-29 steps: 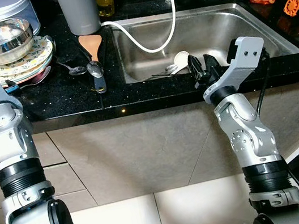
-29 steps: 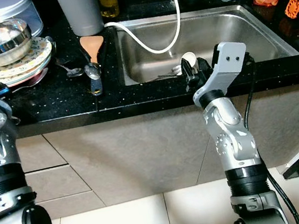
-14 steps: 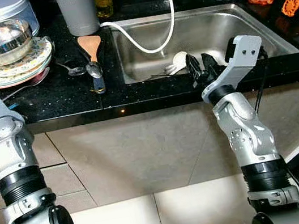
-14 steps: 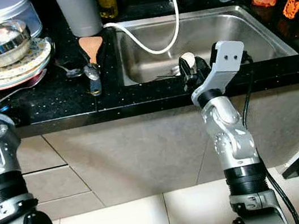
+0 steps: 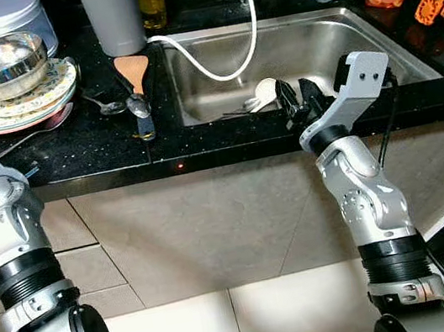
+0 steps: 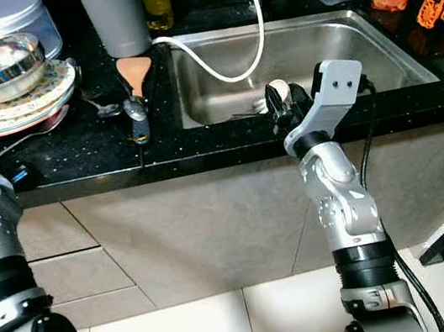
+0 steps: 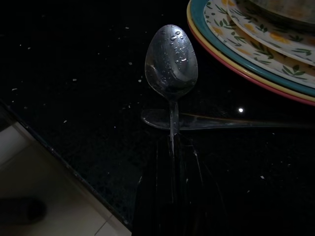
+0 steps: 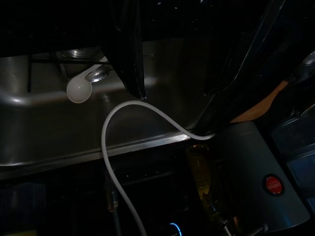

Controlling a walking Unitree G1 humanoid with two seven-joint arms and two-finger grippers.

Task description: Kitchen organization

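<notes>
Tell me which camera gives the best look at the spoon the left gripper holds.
The left wrist view: the wet metal spoon sits close up, its handle pinched in the left gripper above the black counter. In the eye views that spoon is too small to pick out.

Your head pair looked forward and steeply down from above the counter [image 5: 99, 144], the sink [image 5: 329, 41] in the upper middle, cabinet fronts and floor tiles below. Both eyes shared nearly the same scene; the right eye sat slightly offset, so the stack of plates [image 6: 10, 95] and hose [image 6: 214, 65] shifted sideways between them.

Your left wrist camera sat close and low over the dark counter edge, looking along its fingers at a wet spoon [image 7: 171, 69], plate rims beyond.

Your right wrist camera looked across the sink from its front edge toward the hose and a grey jug [image 8: 263, 182], also in the head views.
</notes>
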